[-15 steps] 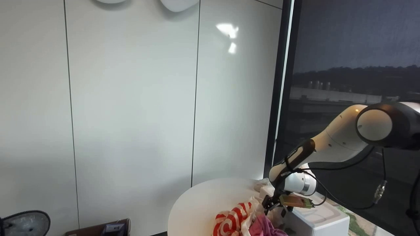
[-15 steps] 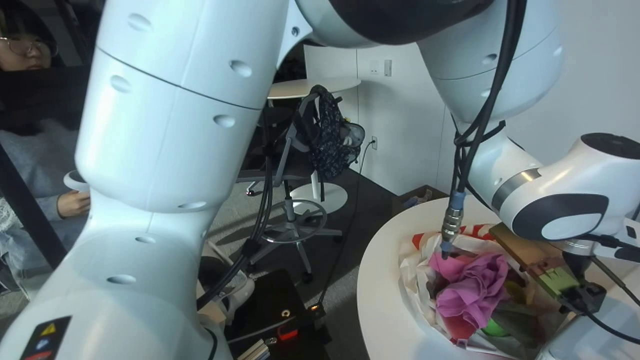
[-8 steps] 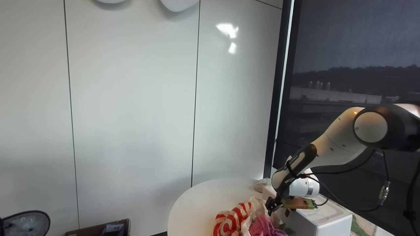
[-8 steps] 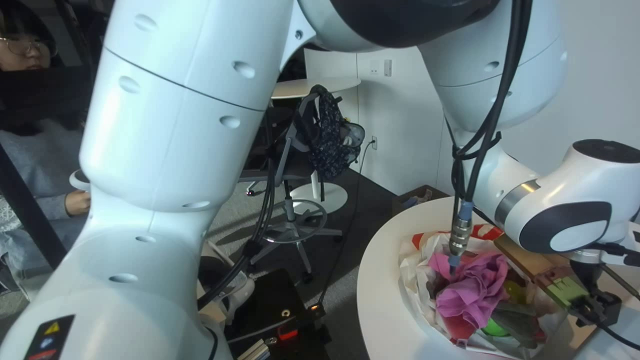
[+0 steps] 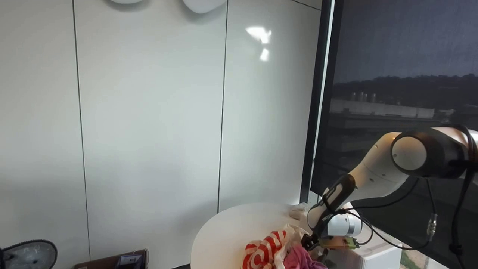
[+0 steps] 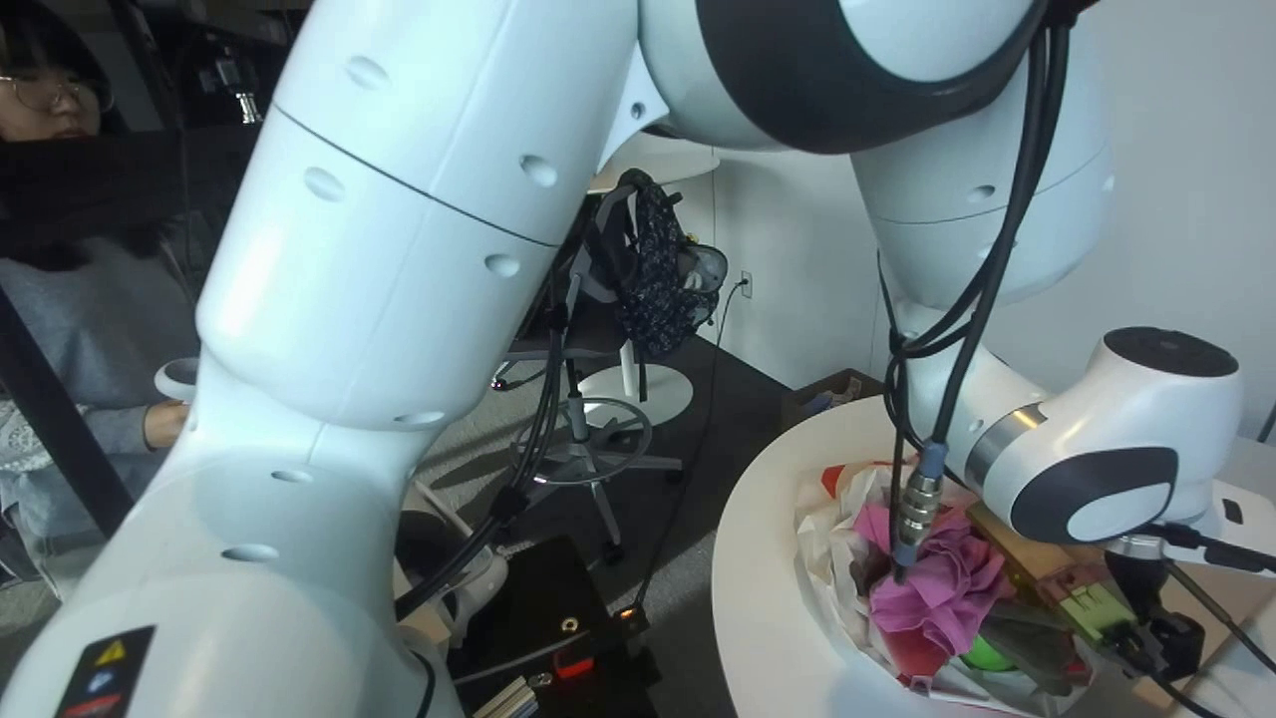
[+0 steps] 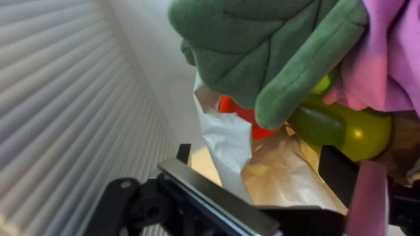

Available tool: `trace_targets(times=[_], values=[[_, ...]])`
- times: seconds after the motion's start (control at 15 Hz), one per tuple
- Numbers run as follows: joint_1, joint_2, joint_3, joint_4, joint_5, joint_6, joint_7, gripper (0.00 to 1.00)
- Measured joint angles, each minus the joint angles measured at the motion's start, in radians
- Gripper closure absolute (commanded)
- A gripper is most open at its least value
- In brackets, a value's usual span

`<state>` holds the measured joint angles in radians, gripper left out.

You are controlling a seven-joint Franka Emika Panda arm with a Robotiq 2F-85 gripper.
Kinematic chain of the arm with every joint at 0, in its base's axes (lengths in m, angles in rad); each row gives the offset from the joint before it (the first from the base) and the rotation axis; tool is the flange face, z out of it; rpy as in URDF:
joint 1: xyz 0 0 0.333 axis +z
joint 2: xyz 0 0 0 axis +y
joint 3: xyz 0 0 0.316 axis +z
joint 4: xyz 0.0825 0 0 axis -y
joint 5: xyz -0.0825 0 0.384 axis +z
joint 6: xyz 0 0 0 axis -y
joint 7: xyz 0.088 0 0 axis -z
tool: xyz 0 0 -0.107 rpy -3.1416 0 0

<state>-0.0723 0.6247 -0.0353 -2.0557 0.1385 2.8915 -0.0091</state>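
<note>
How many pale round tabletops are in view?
2. The near pale round tabletop holds the crumpled red-and-white bag; the far pale round tabletop, beyond the dark backpack, is partly hidden by the white robot arm. More may be hidden.

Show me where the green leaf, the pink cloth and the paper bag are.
Green leaf (image 7: 246,54): in the wrist view, on its broad stitched blade.
Pink cloth (image 6: 939,600): in an exterior view, on its crumpled top.
Paper bag (image 5: 262,252): in an exterior view, on its red-and-white side.
</note>
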Motion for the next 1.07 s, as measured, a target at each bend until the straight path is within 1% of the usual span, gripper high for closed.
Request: trace_targets(times=[0.07, 0.2, 0.27, 0.4, 0.47, 0.6, 0.67, 0.73, 0.87, 0.93, 1.07], values=[[0.001, 0.013, -0.002, 0.004, 0.0, 0.016, 0.005, 0.26], [0.0, 0.032, -0.006, 0.011, -0.001, 0.043, 0.008, 0.42], [0.0, 0.036, -0.006, 0.012, -0.001, 0.052, 0.008, 0.51], [0.0, 0.037, -0.006, 0.013, -0.001, 0.069, 0.008, 0.65], [0.0, 0.036, -0.006, 0.013, -0.001, 0.079, 0.008, 0.73], [0.0, 0.034, -0.009, 0.013, -0.001, 0.086, 0.01, 0.86], [0.0, 0.032, -0.011, 0.013, -0.001, 0.086, 0.011, 0.88], [0.0, 0.031, -0.015, 0.013, -0.001, 0.086, 0.014, 0.92], [0.001, 0.03, -0.024, 0.013, -0.001, 0.085, 0.022, 0.92], [0.004, 0.029, -0.031, 0.014, -0.001, 0.083, 0.028, 0.89], [0.009, 0.029, -0.042, 0.018, -0.001, 0.066, 0.045, 0.87]])
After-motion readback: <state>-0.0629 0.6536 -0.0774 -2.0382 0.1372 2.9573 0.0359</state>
